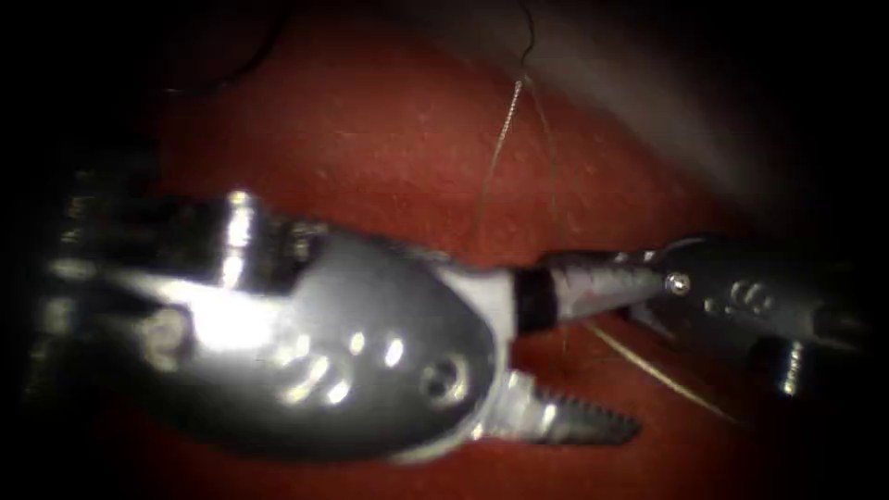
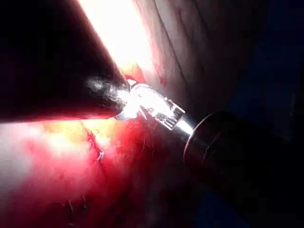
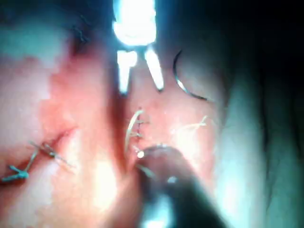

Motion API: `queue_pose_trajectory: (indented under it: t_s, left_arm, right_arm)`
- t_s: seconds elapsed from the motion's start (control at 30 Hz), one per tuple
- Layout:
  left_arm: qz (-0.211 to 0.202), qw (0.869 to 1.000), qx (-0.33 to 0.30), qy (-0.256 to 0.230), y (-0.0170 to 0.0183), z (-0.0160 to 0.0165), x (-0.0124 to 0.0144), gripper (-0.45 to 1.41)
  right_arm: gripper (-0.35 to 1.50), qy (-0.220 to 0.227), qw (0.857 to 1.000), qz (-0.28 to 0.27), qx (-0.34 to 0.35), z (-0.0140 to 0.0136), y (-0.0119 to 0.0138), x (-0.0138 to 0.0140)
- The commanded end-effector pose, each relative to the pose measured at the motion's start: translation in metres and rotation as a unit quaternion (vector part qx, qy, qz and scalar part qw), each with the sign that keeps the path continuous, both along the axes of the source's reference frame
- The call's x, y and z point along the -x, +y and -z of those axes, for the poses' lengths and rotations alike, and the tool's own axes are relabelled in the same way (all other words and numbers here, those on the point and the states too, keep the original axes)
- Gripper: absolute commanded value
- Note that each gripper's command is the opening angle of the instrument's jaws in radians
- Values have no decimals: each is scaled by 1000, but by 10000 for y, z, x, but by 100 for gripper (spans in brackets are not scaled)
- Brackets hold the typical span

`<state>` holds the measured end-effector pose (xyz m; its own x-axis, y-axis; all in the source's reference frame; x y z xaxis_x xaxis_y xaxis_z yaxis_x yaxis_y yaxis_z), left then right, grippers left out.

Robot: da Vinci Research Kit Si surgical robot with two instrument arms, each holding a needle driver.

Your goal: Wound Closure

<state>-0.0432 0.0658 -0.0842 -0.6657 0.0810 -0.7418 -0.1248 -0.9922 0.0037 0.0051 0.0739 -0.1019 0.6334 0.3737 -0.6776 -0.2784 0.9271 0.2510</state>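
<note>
While the needle (image 3: 185, 85) lies loose on the tissue (image 1: 370, 139), neither gripper holds it.
Left gripper (image 1: 556, 361) wide open, empty; right gripper (image 1: 579, 282) closed, thread (image 1: 495, 157) nearby, hold unclear.

Surgical training bench in a lab. Two metal needle-driver tools (image 1: 519, 306) close above red tissue (image 1: 370, 139), with thread (image 1: 500, 148) and stitched cut (image 3: 42, 152) on the tissue.

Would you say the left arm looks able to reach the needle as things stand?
Probably yes. The needle lies loose on the tissue, held by neither tool, just beside the left claw, which is open and empty. Nothing seems to sit between them.
</note>
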Motion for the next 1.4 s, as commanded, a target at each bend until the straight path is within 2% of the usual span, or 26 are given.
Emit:
queue_pose_trajectory:
  t_s: [0.03,0.07,0.23,0.47,0.7,0.73,0.77,0.87,0.97,1.07,1.2,1.23,1.37,1.4]
  left_arm:
    - [-5,1000,-4,13,-4,-10,5,71]
    - [-10,999,-1,32,-10,-17,7,70]
    - [-35,998,0,49,-22,-25,21,67]
    - [-42,998,7,50,-20,-23,24,65]
    - [-57,997,26,52,-19,-25,32,47]
    - [-66,996,34,52,-20,-26,33,38]
    - [-79,994,48,54,-22,-27,33,10]
    - [-87,993,57,55,-25,-27,32,-35]
    - [-89,993,60,49,-29,-26,30,-35]
    - [-94,993,63,39,-28,-19,10,-35]
    - [-111,990,76,35,-29,-12,-28,-35]
    - [-114,990,81,36,-29,-13,-45,-35]
    - [-126,987,87,39,-31,-14,-72,-35]
    - [-137,986,90,43,-32,-14,-83,-35]
  right_arm:
    - [-35,1,1000,1,-1,-4,3,-8]
    - [-35,1,1000,-2,-4,-4,4,-10]
    - [-35,-8,1000,2,-13,-5,4,-18]
    - [-35,-42,999,-3,-22,-7,2,-25]
    - [-35,-45,999,-5,-25,-6,0,-31]
    - [-35,-45,999,-5,-25,-5,0,-32]
    - [-35,-45,999,-5,-25,-6,0,-32]
    - [-35,-45,999,-7,-27,-6,1,-32]
    - [-35,-46,999,-8,-26,-6,0,-31]
    - [-35,-44,999,-9,-28,-2,0,-25]
    - [-35,-23,999,-17,-23,12,1,-12]
    - [-35,-13,999,-22,-21,20,3,-4]
    - [-35,12,999,-38,-16,34,6,10]
    - [-11,32,998,-52,-8,41,10,15]
